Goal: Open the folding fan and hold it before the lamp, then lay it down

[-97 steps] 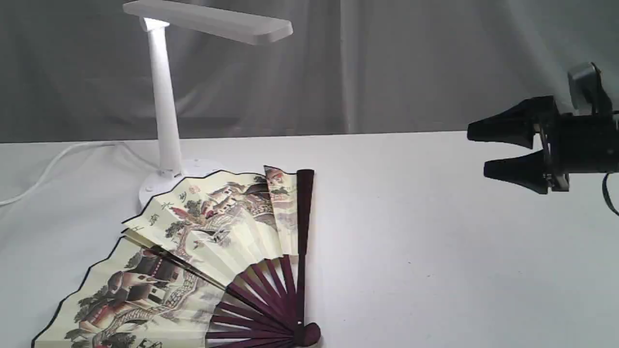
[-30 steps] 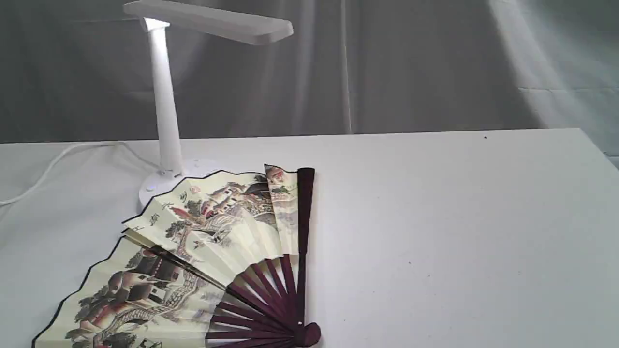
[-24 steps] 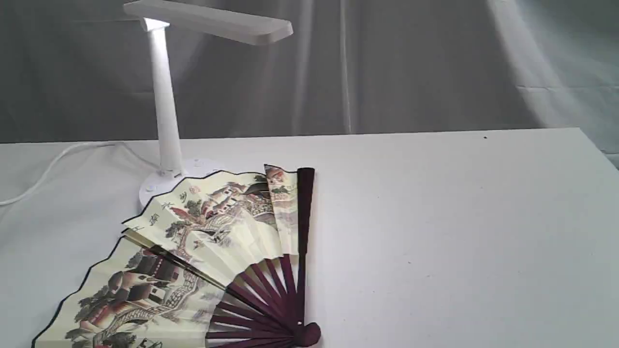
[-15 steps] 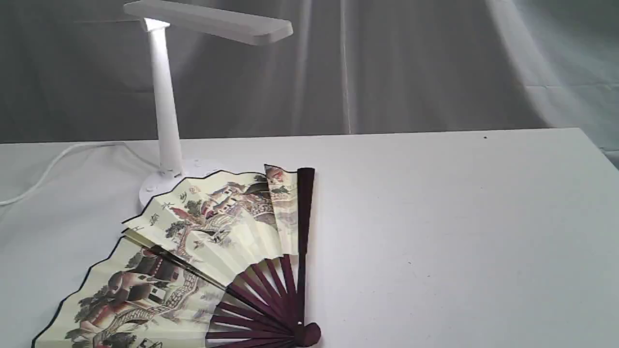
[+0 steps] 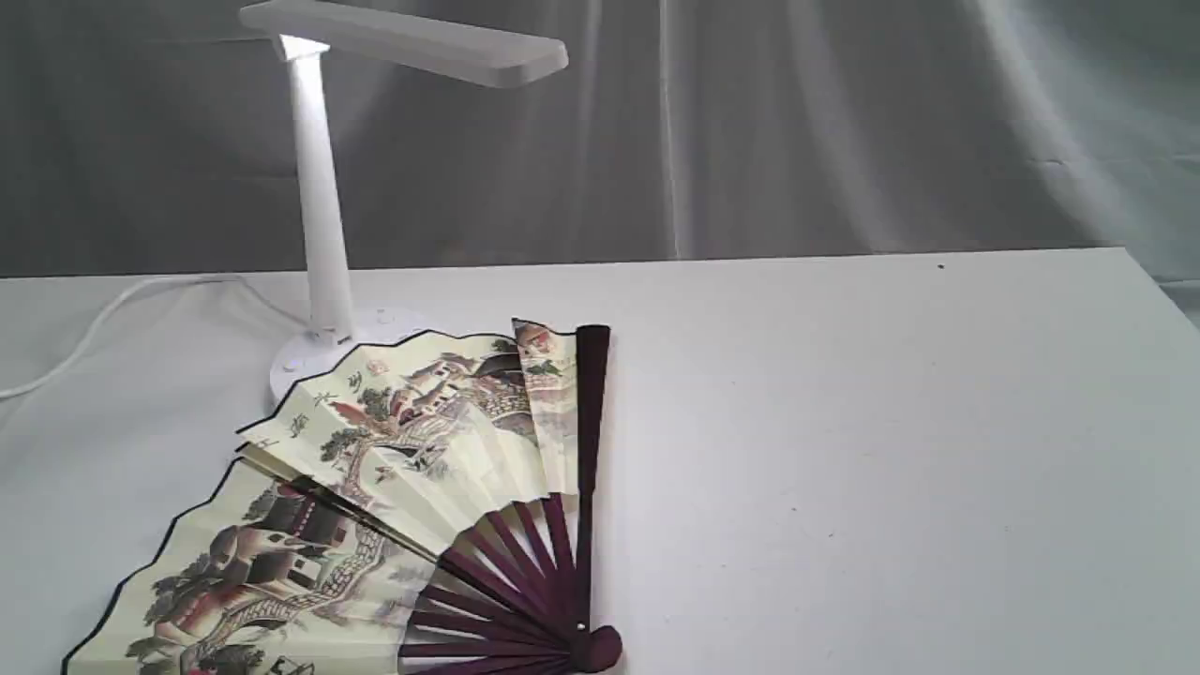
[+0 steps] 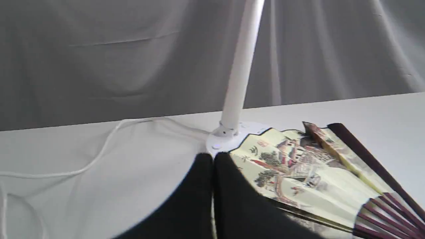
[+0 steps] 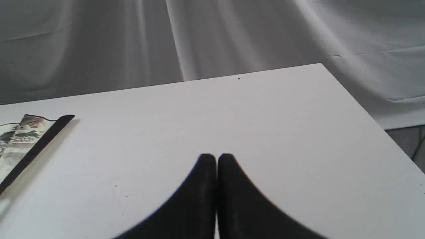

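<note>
The folding fan (image 5: pixel 375 487) lies spread open on the white table, its leaf overlapping the lamp's round base. Its maroon ribs meet at a pivot near the front edge. The white lamp (image 5: pixel 319 187) stands upright behind it, bar head pointing right. No gripper shows in the exterior view. In the left wrist view my left gripper (image 6: pixel 212 157) is shut and empty, above the table beside the fan (image 6: pixel 305 169) and near the lamp (image 6: pixel 240 66). My right gripper (image 7: pixel 216 157) is shut and empty over bare table, well away from the fan (image 7: pixel 23 139).
The lamp's white cord (image 5: pixel 103 319) trails off to the left across the table. A grey cloth backdrop (image 5: pixel 797 122) hangs behind the table. The table's right edge (image 7: pixel 362 96) drops off to the right of my right gripper.
About three seconds ago my right gripper stood open at the right of the exterior view; it has since left that view. Over the last second the fan and lamp have not moved.
</note>
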Motion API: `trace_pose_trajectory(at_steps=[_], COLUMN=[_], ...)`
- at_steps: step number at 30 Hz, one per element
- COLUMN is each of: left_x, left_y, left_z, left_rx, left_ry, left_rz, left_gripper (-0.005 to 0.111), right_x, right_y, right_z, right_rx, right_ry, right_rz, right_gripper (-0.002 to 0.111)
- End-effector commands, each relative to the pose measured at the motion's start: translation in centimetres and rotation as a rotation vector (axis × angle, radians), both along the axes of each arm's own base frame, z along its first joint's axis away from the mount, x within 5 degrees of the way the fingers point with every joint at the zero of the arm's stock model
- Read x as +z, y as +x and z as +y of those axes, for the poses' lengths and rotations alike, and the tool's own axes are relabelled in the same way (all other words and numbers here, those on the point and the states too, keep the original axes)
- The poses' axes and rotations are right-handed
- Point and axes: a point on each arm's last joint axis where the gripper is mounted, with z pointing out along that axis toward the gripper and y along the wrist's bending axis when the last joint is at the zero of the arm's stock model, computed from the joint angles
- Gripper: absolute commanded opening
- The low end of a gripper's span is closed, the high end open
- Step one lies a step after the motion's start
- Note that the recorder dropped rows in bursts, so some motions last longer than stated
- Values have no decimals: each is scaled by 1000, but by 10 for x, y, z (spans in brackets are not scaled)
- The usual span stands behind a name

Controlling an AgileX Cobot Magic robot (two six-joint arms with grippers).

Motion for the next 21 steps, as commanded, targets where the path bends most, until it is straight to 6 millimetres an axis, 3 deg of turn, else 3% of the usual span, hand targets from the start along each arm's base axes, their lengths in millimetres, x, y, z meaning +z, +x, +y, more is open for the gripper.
trace_pose_trajectory(at_steps=[1, 7, 21], left_x=[-17, -57, -59], left_y=[0, -3, -4], left_z=[3, 4, 2], left_rx=[37, 75, 57], left_ry=[-10, -175, -168], left_rz=[-2, 125, 158], left_gripper=[0, 0, 0], right_x=[-2, -2, -2], right_y=[0, 0, 0], right_z=[0, 0, 0], right_rx=[2, 2, 2], right_ry=[19, 19, 19], right_rz=[9, 9, 9], right_gripper=[0, 0, 0])
